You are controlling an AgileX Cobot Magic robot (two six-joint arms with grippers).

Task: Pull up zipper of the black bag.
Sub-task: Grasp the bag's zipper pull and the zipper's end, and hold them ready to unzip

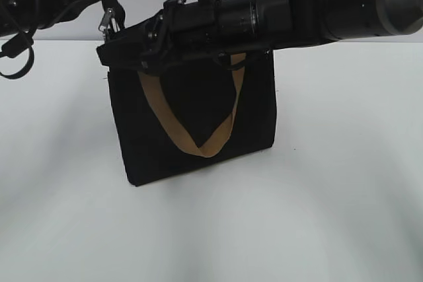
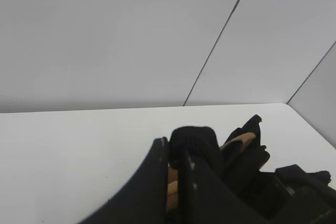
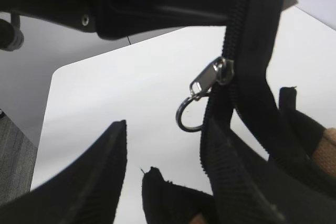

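Just beyond right pincer [image 3: 163, 174], zipper [image 3: 210, 80]

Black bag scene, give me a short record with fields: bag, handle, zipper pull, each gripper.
bag: black bag standing upright on white table
handle: tan strap hanging in a V on the front
zipper pull: silvery pull with dark ring, hanging free, ungripped
left gripper: left gripper closed on black fabric at the bag's top
right gripper: right gripper open, just below the pull
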